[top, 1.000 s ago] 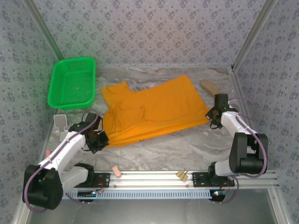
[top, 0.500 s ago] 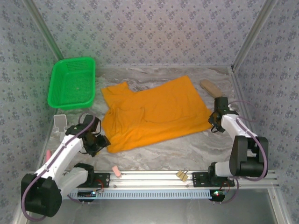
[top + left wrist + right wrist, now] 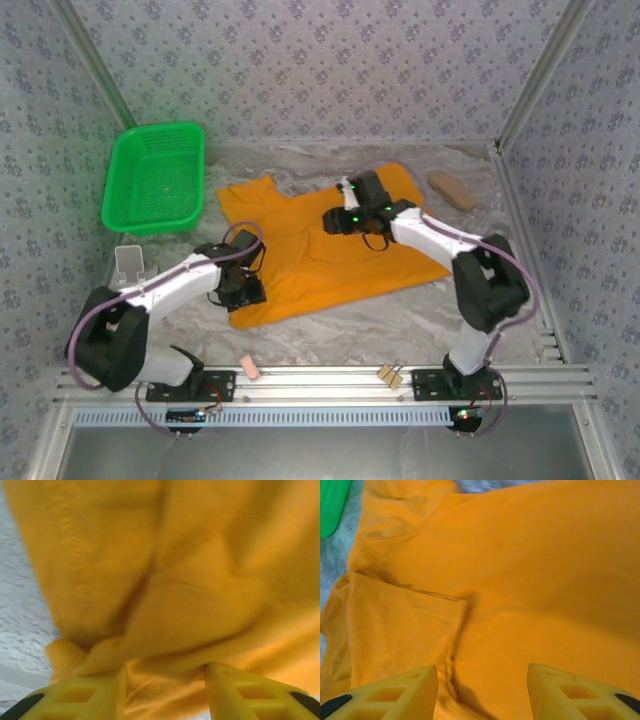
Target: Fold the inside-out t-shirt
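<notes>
The orange inside-out t-shirt point(image 3: 300, 255) lies spread on the marbled table, with one flap folded over on its left half. My left gripper point(image 3: 243, 290) is at the shirt's near-left edge. In the left wrist view its yellow fingers point(image 3: 100, 695) stand apart, open, with a rumpled fold of t-shirt point(image 3: 200, 580) between them point(image 3: 166, 680). My right gripper point(image 3: 333, 220) hovers over the shirt's middle. It is open point(image 3: 482, 680), with smooth t-shirt point(image 3: 530, 580) and a folded seam edge below it.
A green plastic basket point(image 3: 155, 178) stands at the back left. A tan wooden piece point(image 3: 452, 188) lies at the back right beside the shirt. A small white stand point(image 3: 127, 262) sits at the left edge. A pink item point(image 3: 250, 368) and clips point(image 3: 390, 375) rest on the front rail.
Both grippers have let go of the shirt's edges and opened. The right arm swung left to the shirt's middle. The left arm moved right onto the near-left edge.
</notes>
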Motion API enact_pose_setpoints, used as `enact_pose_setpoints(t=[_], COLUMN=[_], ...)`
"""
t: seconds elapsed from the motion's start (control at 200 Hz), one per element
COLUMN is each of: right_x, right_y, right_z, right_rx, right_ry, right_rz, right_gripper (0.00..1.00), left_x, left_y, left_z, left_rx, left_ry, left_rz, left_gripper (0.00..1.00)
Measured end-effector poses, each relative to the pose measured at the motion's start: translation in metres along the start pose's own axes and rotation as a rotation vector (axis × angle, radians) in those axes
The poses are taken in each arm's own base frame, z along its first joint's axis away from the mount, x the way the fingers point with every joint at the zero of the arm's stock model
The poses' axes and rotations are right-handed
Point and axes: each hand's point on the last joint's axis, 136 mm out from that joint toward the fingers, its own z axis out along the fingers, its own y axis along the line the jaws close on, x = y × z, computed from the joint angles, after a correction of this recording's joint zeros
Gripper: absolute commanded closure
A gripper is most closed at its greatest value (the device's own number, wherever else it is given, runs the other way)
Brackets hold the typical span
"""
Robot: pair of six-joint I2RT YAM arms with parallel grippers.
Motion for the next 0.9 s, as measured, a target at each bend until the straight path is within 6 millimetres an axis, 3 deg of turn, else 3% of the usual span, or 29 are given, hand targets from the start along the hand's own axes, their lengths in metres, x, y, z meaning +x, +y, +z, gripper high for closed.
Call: enact_pose_setpoints(t=[0.065, 0.185, 0.33, 0.435, 0.48, 0.7, 0.899], right_x=[-0.003, -0.007, -0.017, -0.012, -0.006, 0.033, 0.037], right_y=[0.017, 0.047, 0.093, 0.126, 0.137, 0.173, 0.186], right_z=[0.020, 0.052, 0.080, 0.099, 0.108, 0.144, 0.160], right_rx=[-0.042, -0.119, -0.186, -0.207, -0.195, -0.152, -0.145], right_ry=[0.024, 0.062, 0.069, 0.078, 0.084, 0.137, 0.137], right_rz=[-0.063, -0.150, -0.179, -0.140, -0.127, -0.102, -0.110], right_gripper=[0.46, 0.43, 0.42, 0.43, 0.43, 0.46, 0.47], left_x=[0.002, 0.007, 0.010, 0.010, 0.010, 0.011, 0.018], left_y=[0.013, 0.026, 0.034, 0.035, 0.038, 0.056, 0.058], left_z=[0.011, 0.012, 0.009, 0.005, 0.003, -0.003, -0.001], left_rx=[-0.043, -0.034, 0.036, 0.086, 0.096, 0.133, 0.136], left_ry=[-0.016, -0.075, -0.160, -0.201, -0.210, -0.214, -0.176], left_rz=[-0.016, -0.055, -0.119, -0.149, -0.170, -0.315, -0.335], left_gripper=[0.59, 0.35, 0.30, 0.27, 0.19, 0.24, 0.25])
